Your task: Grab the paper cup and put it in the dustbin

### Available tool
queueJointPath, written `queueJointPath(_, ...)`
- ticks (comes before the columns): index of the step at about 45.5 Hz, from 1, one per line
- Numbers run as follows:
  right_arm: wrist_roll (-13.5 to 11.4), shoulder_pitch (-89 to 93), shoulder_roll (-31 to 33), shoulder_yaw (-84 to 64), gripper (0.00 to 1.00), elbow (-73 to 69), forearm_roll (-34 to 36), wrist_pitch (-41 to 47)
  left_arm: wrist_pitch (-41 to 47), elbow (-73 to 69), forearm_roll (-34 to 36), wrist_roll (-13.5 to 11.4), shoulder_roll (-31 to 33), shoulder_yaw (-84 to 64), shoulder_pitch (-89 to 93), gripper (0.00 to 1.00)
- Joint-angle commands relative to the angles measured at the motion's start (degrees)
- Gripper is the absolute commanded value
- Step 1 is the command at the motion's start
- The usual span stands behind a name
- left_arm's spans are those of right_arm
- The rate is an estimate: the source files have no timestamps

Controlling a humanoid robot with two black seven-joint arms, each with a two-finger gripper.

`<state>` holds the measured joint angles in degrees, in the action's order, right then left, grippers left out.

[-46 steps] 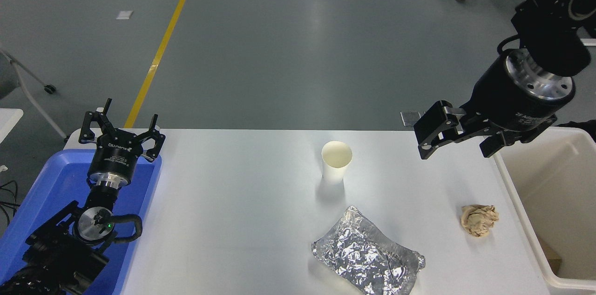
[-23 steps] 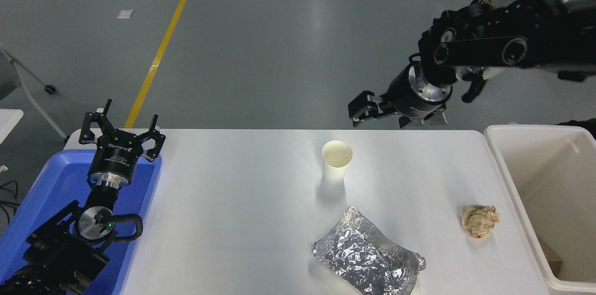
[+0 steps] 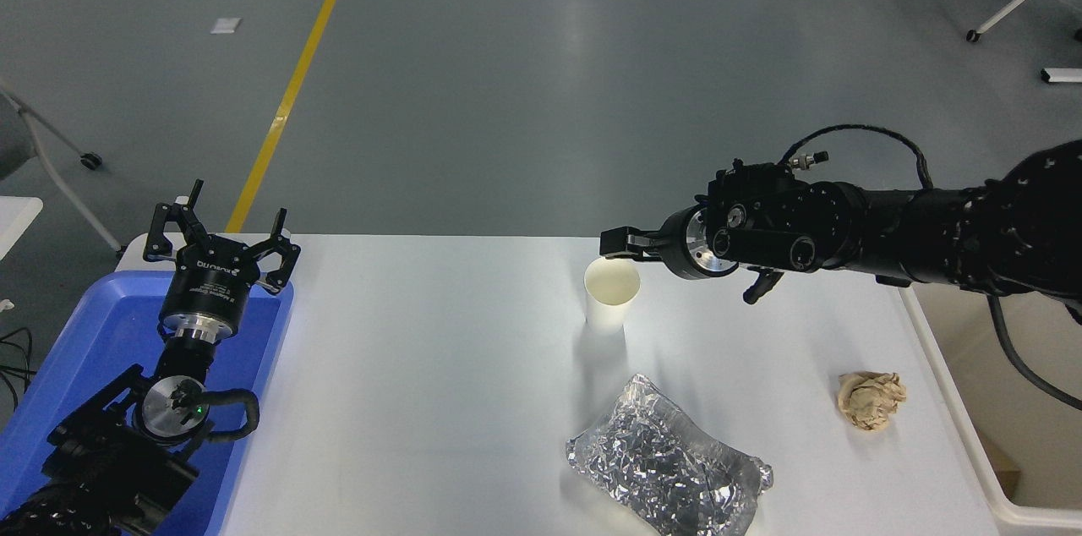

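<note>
The paper cup (image 3: 610, 296) stands upright on the white table (image 3: 423, 367), white outside and cream inside, a little behind the middle. My right gripper (image 3: 612, 244) reaches in from the right, pointing steeply down, and hangs just behind and above the cup's far rim, seen side-on. The dustbin (image 3: 955, 426) is the cream-white tub at the table's right edge; the right arm covers its upper part. My left gripper (image 3: 221, 237) is parked open over the blue tray at the lower left.
A crinkled silver foil packet (image 3: 668, 473) lies near the front edge, in front of the cup. A crumpled tan paper ball (image 3: 871, 401) sits close to the dustbin. The blue tray (image 3: 76, 350) holds the left arm. Chair legs stand on the floor at the top right.
The right arm has swung down and to the left, from high above the dustbin to level with the cup's far rim. The cup, packet, paper ball and left arm have not moved.
</note>
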<state>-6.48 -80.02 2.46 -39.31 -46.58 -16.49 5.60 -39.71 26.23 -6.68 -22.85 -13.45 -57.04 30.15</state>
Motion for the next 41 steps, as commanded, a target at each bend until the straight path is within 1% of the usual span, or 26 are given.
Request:
queueJointPath(1,-0.02,5.23,-2.11,2.57,1.00,4.04,-0.91,-2.97,0.16,0.05,0.00,-0.01,0.00,-0.09,0.00,1.00)
queueJointPath(5,0.06,6.28,-2.46,2.75,1.00,5.09,-1.61,-3.58,0.16,-0.04,0.00,-0.01,0.00,-0.09,0.00,1.00)
queueJointPath(8,0.06,7.16,-2.46,2.84,0.97,5.80,-2.49,-3.67,0.16,-0.04,0.00,-0.01,0.00,-0.09,0.00,1.00)
queueJointPath(9,0.06,7.25,-2.46,2.84,0.94,5.89,-2.49,-3.76,0.16,0.05,0.00,-0.01,0.00,-0.09,0.00,1.00)
queueJointPath(14,0.24,7.95,-2.46,3.10,0.74,5.98,-2.40,-3.76,0.16,-0.04,0.00,-0.01,0.00,-0.09,0.00,1.00)
queueJointPath(20,0.33,8.48,-2.46,3.45,0.44,5.98,-1.96,-3.76,0.16,-0.04,0.00,-0.01,0.00,-0.09,0.00,1.00)
queueJointPath(21,0.33,8.57,-2.46,3.63,0.41,5.98,-1.88,-3.76,0.16,-0.04,0.00,-0.01,0.00,-0.09,0.00,1.00)
queueJointPath(24,0.33,8.66,-2.46,4.16,0.37,5.98,-1.17,-3.76,0.16,-0.04,0.00,-0.01,0.00,-0.09,0.00,1.00)
queueJointPath(25,0.33,8.66,-2.46,4.33,0.34,5.89,-1.17,-3.67,0.16,-0.04,0.00,-0.01,0.00,-0.09,0.00,1.00)
queueJointPath(27,0.33,8.66,-2.46,4.42,0.19,5.89,-1.17,-3.58,0.16,0.05,0.00,-0.01,0.00,-0.09,0.00,1.00)
queueJointPath(30,0.33,8.57,-2.46,4.42,0.01,5.80,-1.17,-3.32,0.16,0.05,0.00,-0.01,0.00,0.00,0.00,1.00)
queueJointPath(41,0.33,8.04,-2.46,4.33,0.00,5.36,-1.17,-2.88,0.16,-0.04,0.00,-0.01,0.00,-0.09,0.00,1.00)
